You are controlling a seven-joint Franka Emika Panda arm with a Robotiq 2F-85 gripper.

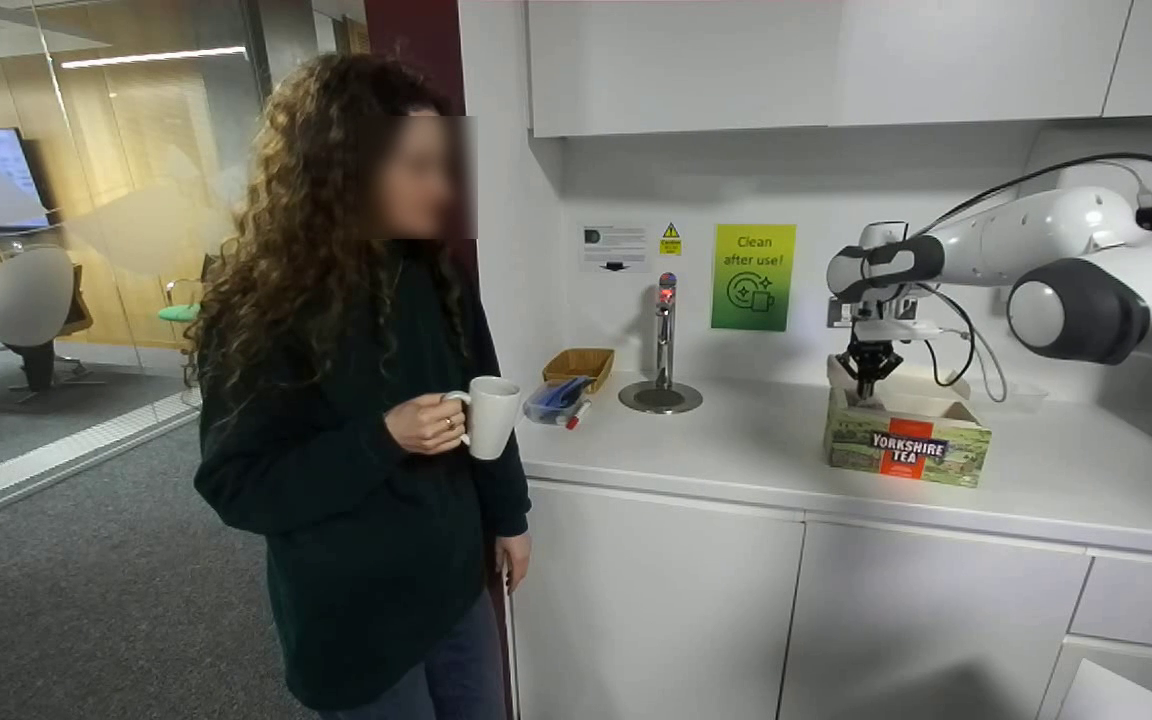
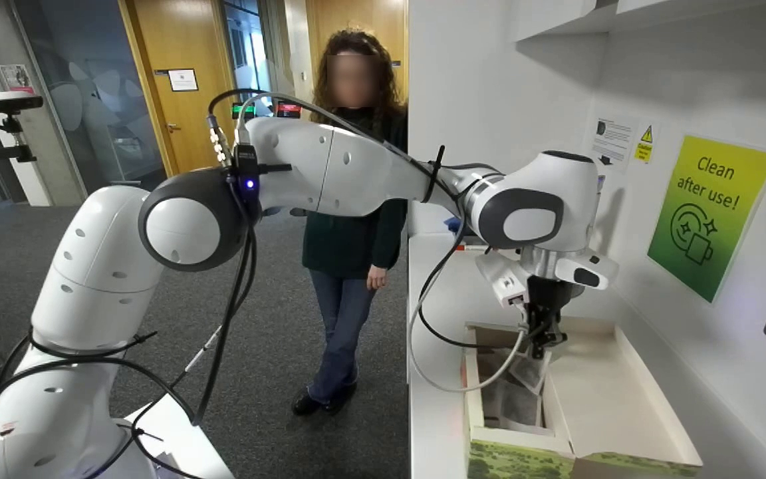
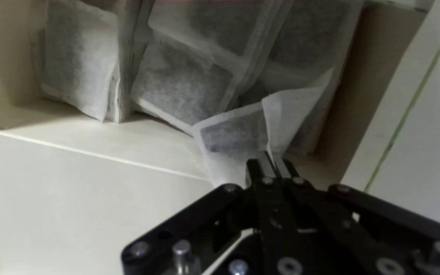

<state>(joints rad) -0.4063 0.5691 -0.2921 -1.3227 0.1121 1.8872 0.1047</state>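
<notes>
Wall poster (image 1: 752, 277) escapes wrist view; gripper (image 3: 274, 164) seemingly pinches teabag (image 3: 236, 143).

The box (image 1: 906, 455) is open-topped, leaving the gripper (image 3: 273, 162) and its tea bag (image 3: 233, 139) a way straight up. Sideways, other tea bags (image 3: 189, 84) and the cardboard sides (image 3: 407, 84) crowd it; the folded-back lid (image 2: 622, 406) takes up most of the room toward the wall (image 2: 722, 346). A loose cable (image 2: 463, 390) hangs close beside. Open counter (image 1: 736, 435) stretches between box and tap (image 1: 665, 340), and a person (image 1: 366, 560) stands past the counter's far end.
</notes>
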